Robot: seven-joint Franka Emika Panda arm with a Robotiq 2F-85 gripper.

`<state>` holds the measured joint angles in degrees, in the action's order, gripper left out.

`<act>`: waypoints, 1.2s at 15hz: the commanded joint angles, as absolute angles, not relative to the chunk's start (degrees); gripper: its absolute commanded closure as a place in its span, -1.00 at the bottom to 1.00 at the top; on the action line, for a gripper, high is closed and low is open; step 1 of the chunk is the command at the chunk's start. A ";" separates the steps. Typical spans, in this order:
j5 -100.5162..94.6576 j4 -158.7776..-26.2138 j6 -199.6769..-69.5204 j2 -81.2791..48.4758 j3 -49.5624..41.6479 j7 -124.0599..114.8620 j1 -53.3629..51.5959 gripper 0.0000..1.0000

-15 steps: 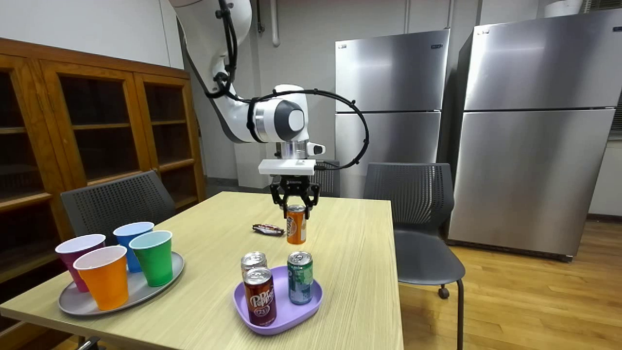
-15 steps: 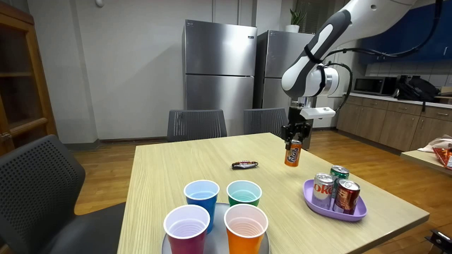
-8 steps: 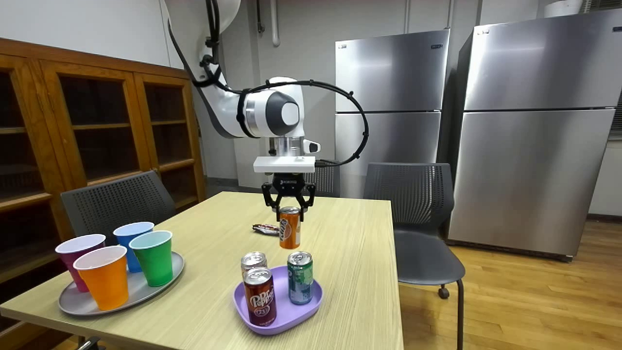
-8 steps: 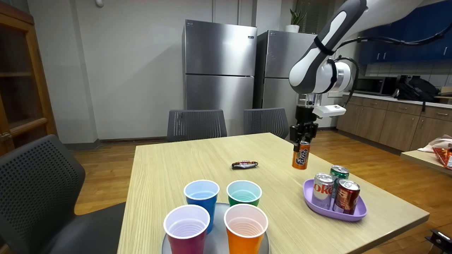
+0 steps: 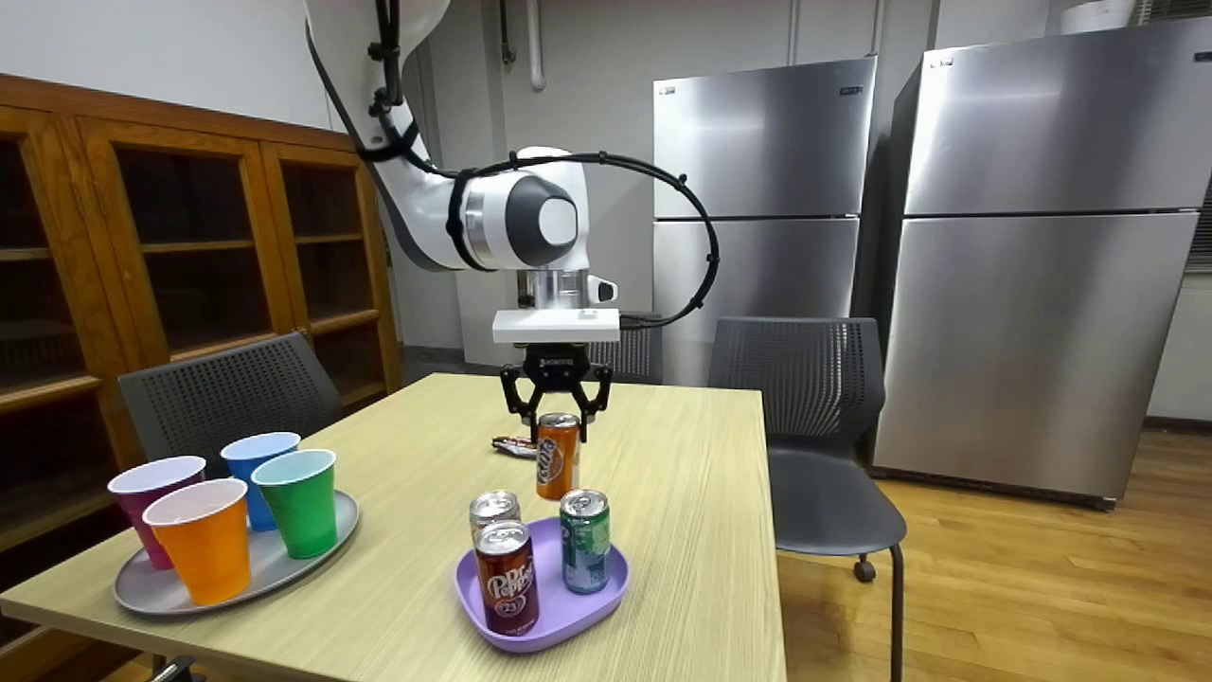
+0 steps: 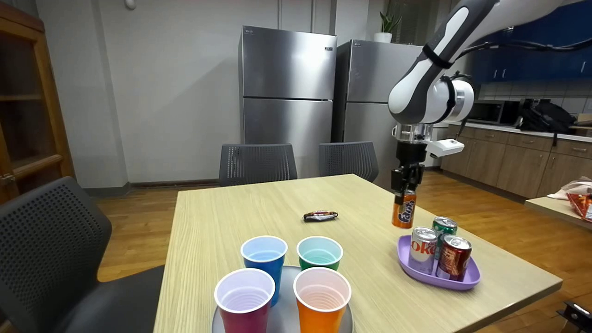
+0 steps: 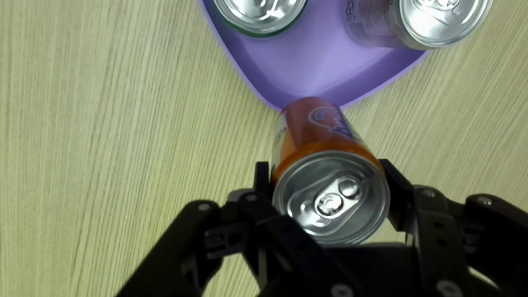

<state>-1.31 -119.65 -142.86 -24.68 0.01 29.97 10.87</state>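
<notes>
Wrist view: claw (image 7: 327,181) spread can-wide, w/ orange Fanta can (image 7: 330,167) gripped nr purple tray (image 7: 313,62).

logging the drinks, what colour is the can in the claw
The held can is mostly orange, seen best in an exterior view.

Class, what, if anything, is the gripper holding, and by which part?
The gripper holds the orange Fanta can by opposite sides of its upper end, near the top rim.
</notes>
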 commanded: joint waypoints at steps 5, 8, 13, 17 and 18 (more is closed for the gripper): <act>-1.32 -126.74 -144.99 -19.29 1.01 36.74 12.32 0.22; -2.02 -127.70 -146.49 -19.44 0.50 37.10 11.85 0.22; -3.86 -129.14 -149.79 -20.29 -0.02 36.14 11.30 0.22; -5.26 -130.49 -152.21 -20.81 -0.56 34.72 10.82 0.22; -5.70 -130.80 -152.75 -20.97 -0.75 34.34 10.69 0.22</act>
<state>-3.53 -128.77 -150.65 -22.29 -0.15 35.38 11.02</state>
